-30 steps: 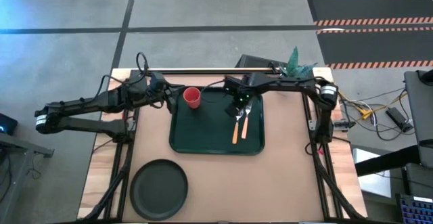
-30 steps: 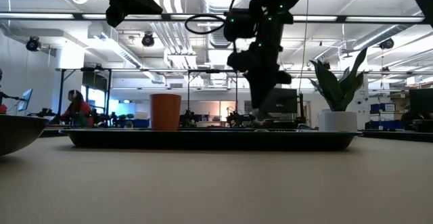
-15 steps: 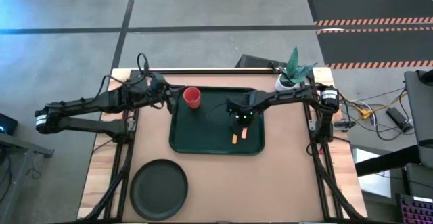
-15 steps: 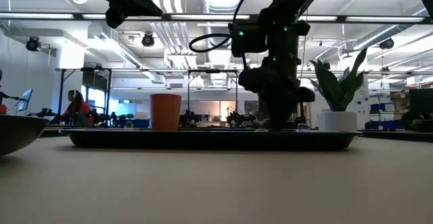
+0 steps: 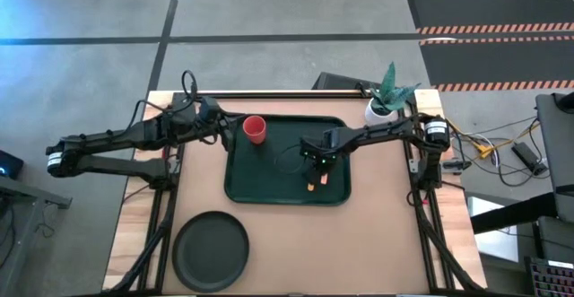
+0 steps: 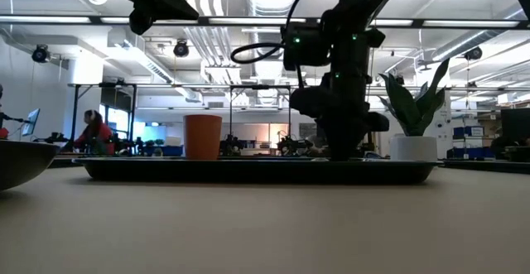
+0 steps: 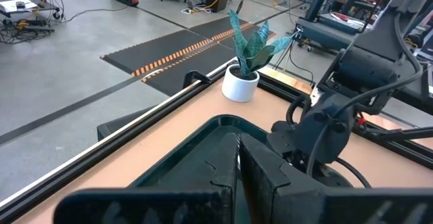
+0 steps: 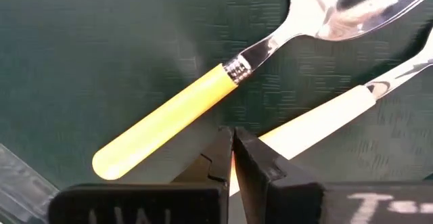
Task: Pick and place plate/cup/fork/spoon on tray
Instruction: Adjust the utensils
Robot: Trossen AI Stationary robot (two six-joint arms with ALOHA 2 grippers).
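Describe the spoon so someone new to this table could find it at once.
Start at the big dark green tray in the middle of the table and go to its right half, under the right gripper. Two orange-handled pieces lie there side by side. The spoon has a rounded silver bowl; the fork beside it has a paler handle.

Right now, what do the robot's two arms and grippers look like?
Both arms are dark, slim and jointed, with black cables looping along them. The left gripper has blocky black fingers. The right gripper matches, with white lettering on its body; small green lights glow near its wrist.
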